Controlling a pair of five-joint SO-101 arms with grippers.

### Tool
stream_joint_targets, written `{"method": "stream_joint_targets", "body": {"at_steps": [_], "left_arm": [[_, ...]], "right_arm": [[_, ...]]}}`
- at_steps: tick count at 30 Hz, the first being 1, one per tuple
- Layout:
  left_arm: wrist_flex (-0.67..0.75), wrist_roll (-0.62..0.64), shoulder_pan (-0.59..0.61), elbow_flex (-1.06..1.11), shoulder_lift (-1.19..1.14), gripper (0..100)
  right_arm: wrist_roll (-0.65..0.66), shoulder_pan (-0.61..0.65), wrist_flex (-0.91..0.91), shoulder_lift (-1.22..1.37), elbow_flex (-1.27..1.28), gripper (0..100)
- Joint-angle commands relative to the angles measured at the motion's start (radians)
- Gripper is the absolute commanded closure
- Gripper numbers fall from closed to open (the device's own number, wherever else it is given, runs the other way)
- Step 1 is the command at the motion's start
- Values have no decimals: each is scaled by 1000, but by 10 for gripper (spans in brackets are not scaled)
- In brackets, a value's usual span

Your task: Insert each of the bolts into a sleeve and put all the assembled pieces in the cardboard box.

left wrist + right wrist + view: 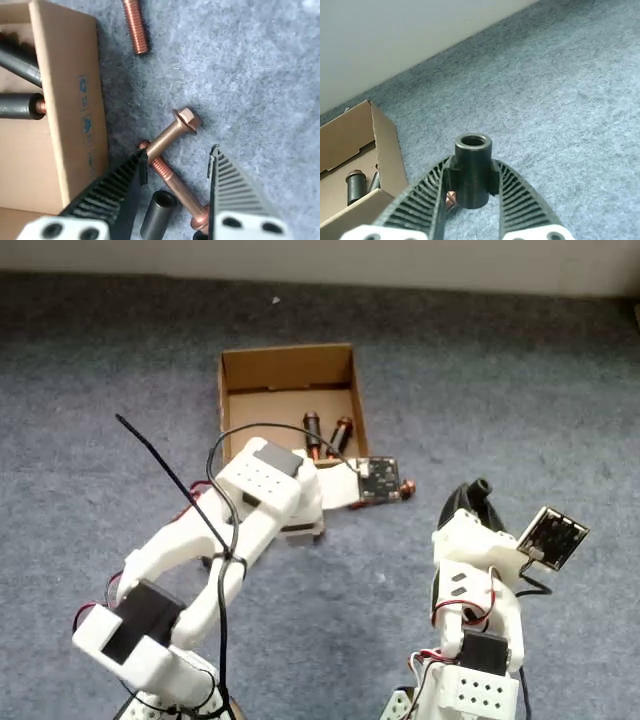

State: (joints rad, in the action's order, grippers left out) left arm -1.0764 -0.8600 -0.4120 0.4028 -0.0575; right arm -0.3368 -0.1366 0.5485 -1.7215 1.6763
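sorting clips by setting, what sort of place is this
Probably an indoor robot test setup: grey carpet meeting a plain pale wall, with a cardboard box and loose copper bolts laid out as practice parts.

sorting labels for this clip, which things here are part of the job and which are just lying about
Job: cardboard box, sleeved bolts inside it, loose bolts, loose sleeve, held sleeve.
Just there: grey carpet, wall, black cable.

In the left wrist view a bolt (135,30), a loose sleeve (159,214) and the pieces (17,106) in the box (65,115) are cut off by the edges. In the right wrist view a copper part (451,200) is largely hidden behind the held sleeve (472,172).
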Motion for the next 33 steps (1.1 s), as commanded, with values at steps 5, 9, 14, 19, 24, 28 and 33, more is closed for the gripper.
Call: {"method": "stream_joint_targets", "body": {"at_steps": [5, 9, 14, 19, 24, 28, 33], "left_arm": [[-6, -11, -8, -120, -93, 783], [-6, -11, -1, -162, -153, 783], [-6, -11, 4, -216, -220, 783], [-6, -11, 4, -272, -278, 791], [-6, -6, -16, -295, -303, 870], [-8, -5, -38, -288, -302, 896], [-12, -2, -54, -288, -300, 930]], "right_arm": [[12, -5, -18, -19, 33, 989], [12, -5, -18, -19, 33, 989], [12, -5, -18, -19, 35, 989], [12, -5, -18, -19, 36, 989], [12, -5, -18, -19, 36, 989], [12, -5, -18, -19, 36, 989], [12, -5, -18, -19, 36, 989]]}}
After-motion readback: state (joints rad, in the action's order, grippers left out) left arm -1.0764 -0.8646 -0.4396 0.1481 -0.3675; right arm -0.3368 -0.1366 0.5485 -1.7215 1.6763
